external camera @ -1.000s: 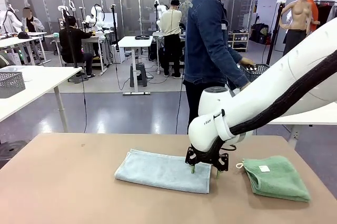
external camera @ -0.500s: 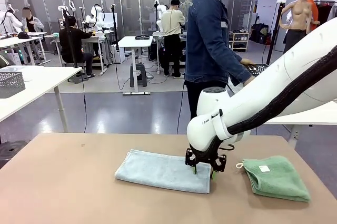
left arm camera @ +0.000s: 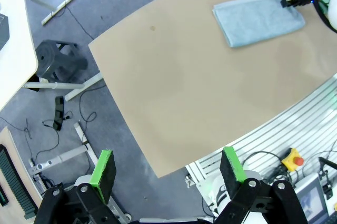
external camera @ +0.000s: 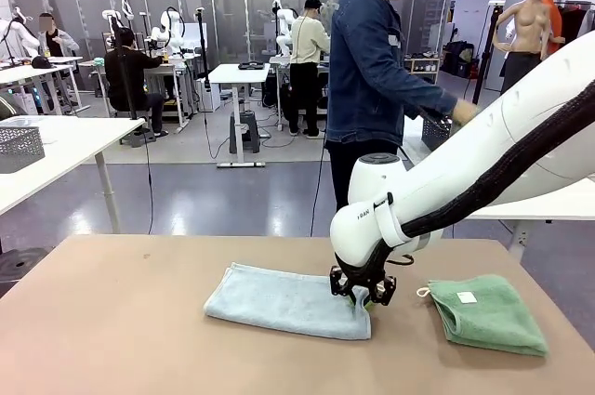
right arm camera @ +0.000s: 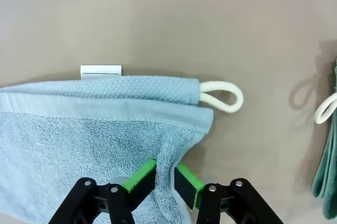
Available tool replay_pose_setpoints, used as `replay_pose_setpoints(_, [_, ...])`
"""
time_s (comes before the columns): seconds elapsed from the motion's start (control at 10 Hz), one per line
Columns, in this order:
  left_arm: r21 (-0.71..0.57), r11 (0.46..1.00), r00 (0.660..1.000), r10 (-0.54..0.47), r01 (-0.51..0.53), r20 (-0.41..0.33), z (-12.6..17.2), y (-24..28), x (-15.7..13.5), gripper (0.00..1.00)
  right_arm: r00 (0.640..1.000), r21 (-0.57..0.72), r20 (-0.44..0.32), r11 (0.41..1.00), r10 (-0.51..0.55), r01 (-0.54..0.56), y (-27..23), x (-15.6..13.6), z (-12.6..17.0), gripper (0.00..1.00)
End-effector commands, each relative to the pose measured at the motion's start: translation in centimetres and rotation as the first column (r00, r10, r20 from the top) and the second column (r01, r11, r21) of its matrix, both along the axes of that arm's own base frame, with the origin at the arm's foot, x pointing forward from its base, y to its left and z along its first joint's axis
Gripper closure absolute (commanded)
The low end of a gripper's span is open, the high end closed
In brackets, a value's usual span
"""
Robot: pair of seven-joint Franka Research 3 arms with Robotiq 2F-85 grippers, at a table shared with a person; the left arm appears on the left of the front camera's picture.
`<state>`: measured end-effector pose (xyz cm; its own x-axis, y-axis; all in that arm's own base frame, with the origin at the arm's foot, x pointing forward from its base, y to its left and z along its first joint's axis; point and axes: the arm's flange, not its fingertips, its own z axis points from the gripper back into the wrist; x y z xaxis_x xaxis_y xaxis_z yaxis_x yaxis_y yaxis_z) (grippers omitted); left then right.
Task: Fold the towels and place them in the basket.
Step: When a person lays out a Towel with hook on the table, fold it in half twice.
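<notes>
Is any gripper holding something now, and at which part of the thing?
The right gripper pinches the pale blue towel at its edge near the corner with the white loop. The left gripper is open and holds nothing.

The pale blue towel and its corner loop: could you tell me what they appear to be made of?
The pale blue towel looks like soft matte terry cloth: fuzzy looped pile, a woven waffle-textured band along one edge. Its corner loop seems to be white twisted cord, probably cotton, though the fibre cannot be confirmed.

A glossy grey floor (external camera: 232, 195) runs back to a grey panelled wall (external camera: 228, 5). White tables (external camera: 65, 144) stand about, one (external camera: 240, 73) mid-room, with people (external camera: 302, 65) working at benches behind under ceiling strip lights.
</notes>
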<state>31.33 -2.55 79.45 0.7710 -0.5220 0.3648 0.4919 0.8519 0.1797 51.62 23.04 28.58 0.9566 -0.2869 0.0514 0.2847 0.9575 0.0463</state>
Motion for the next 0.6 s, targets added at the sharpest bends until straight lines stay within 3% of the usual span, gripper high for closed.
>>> replay_pose_setpoints(0.0, [0.003,1.0,1.0,0.002,-0.002,0.004,0.1,0.1,-0.1,0.0,1.0,0.019,0.004,1.0,0.0,0.0,-0.2,-0.4,-0.9,1.0])
replay_pose_setpoints(0.3, [0.003,1.0,1.0,0.002,-0.002,0.004,0.1,0.1,-0.1,0.0,1.0,0.013,0.027,1.0,0.002,-0.002,-0.4,-1.0,0.0,1.0])
replay_pose_setpoints(0.5, [0.003,1.0,1.0,0.002,-0.002,0.004,0.1,0.1,-0.1,0.0,0.995,-0.017,0.052,0.997,0.08,-0.08,-1.4,-1.7,1.6,1.0])
